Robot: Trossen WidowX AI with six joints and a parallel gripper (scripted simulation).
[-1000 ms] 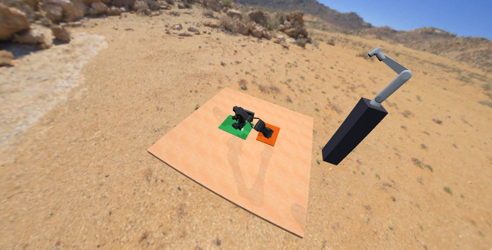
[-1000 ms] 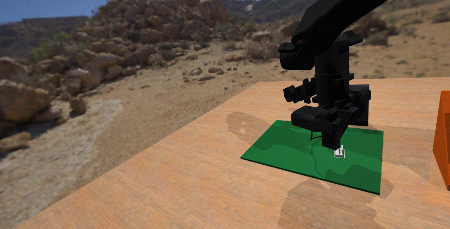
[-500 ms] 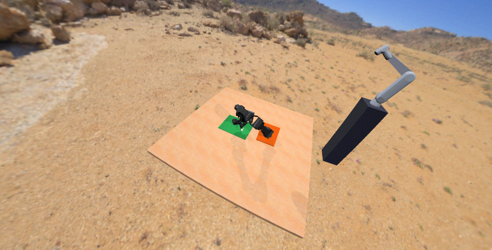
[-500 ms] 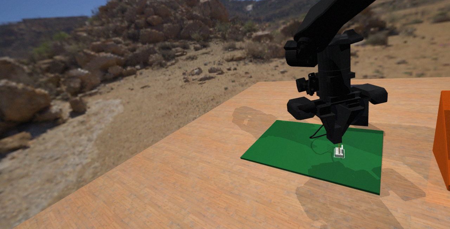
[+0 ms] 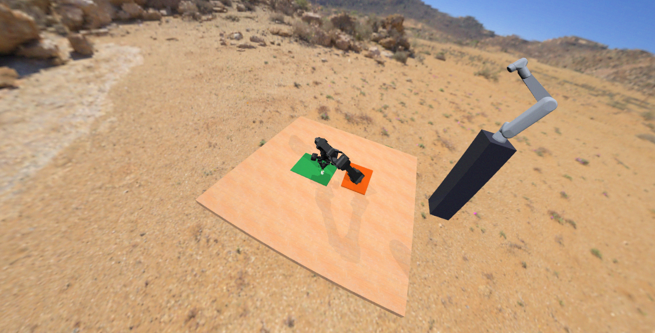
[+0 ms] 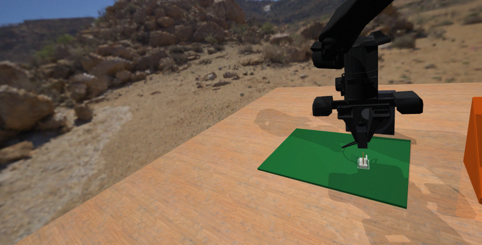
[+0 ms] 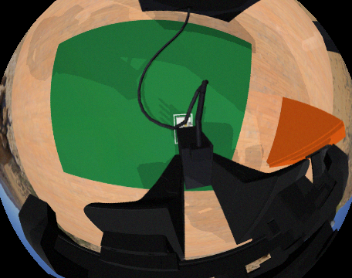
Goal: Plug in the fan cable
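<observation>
My gripper (image 5: 323,166) (image 6: 362,138) (image 7: 197,160) is shut on the black plug (image 6: 362,145) (image 7: 197,166) and points down. The white four-pin header (image 5: 322,172) (image 6: 362,163) (image 7: 182,119) stands on the green board (image 5: 304,168) (image 6: 303,155) (image 7: 95,116). In the exterior view the plug is just above the header's upright pins, with a small gap. In the wrist view the plug and cable partly hide the header. The black cable (image 6: 349,145) (image 7: 139,93) loops from the plug to the dark fan (image 6: 387,127) (image 7: 199,6) beyond the board's edge.
An orange block (image 5: 366,175) (image 6: 473,142) (image 7: 305,129) lies beside the board, near my arm's base. All stand on a wooden table top (image 5: 292,221) (image 6: 168,189). A grey arm (image 5: 528,118) on a dark pillar (image 5: 471,175) stands off the table.
</observation>
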